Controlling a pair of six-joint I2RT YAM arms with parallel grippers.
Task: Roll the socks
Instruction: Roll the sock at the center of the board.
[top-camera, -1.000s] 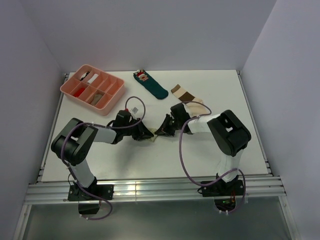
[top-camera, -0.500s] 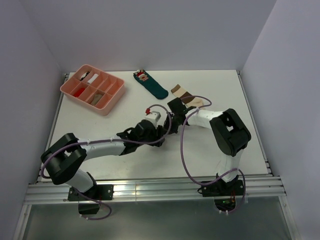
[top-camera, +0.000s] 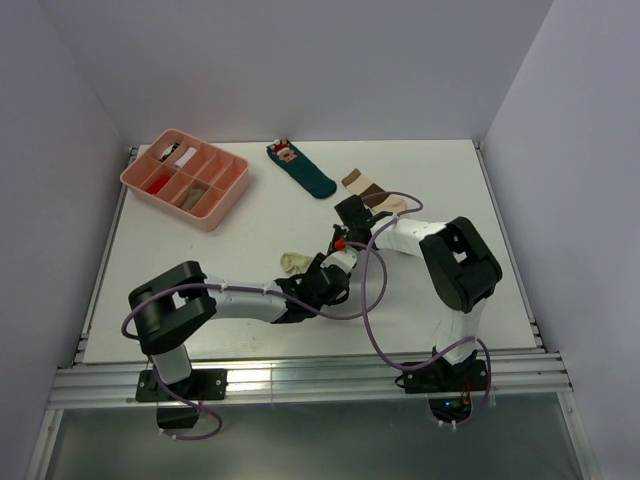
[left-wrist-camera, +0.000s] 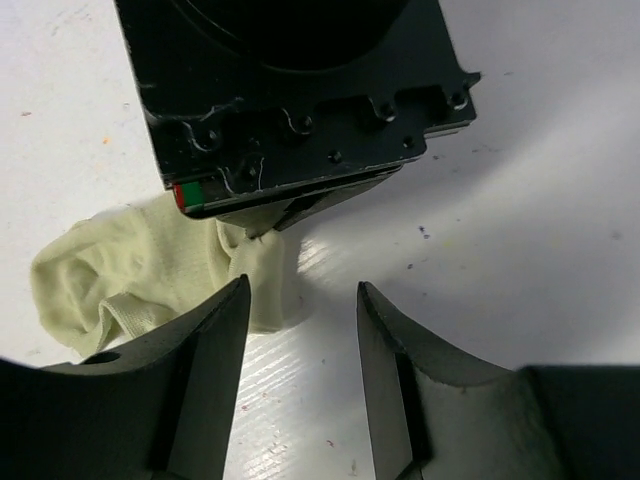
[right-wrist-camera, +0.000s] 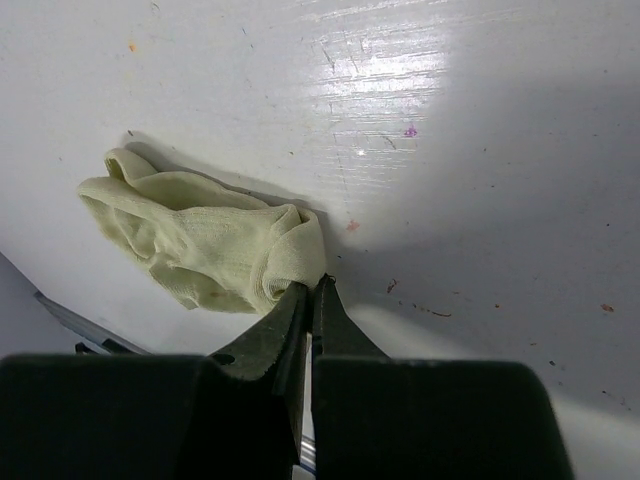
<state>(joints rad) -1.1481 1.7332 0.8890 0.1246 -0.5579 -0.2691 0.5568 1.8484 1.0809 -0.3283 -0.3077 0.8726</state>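
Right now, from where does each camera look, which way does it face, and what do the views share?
Top external: above and behind the bases, facing down on the table; both arms show.
Left wrist: on the left arm, facing down past its open left gripper at the right gripper and the pale sock.
Right wrist: on the right arm, facing down past its shut fingers, whose tips meet that sock's edge.
Shared: all three show the pale sock.

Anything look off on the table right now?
The pale cream fabric sock lies crumpled in a loose bunch, not rolled, with the right gripper shut at its edge. Nothing else stands out.
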